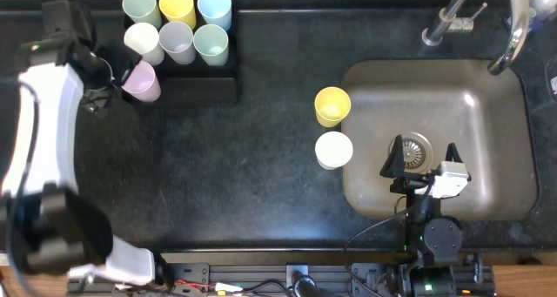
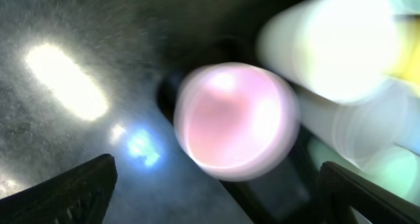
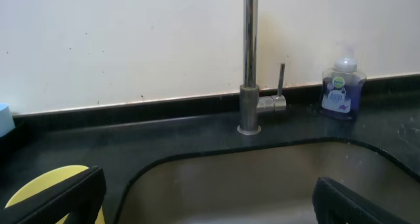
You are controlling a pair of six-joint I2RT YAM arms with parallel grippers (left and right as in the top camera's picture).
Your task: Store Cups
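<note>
The pink cup (image 1: 141, 81) leans at the left end of the black cup tray (image 1: 209, 90), near the bench's back left corner. The left gripper (image 1: 111, 74) is just beside it, fingers wide apart. A yellow cup (image 1: 332, 105) and a white cup (image 1: 333, 150) stand by the sink's (image 1: 487, 79) left edge. The right gripper (image 1: 424, 158) hangs over the sink, fingers wide apart.

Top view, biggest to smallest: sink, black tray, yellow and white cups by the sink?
1. Steel sink basin.
2. Black rectangular cup tray.
3. Yellow plastic cup and white plastic cup look alike.
</note>
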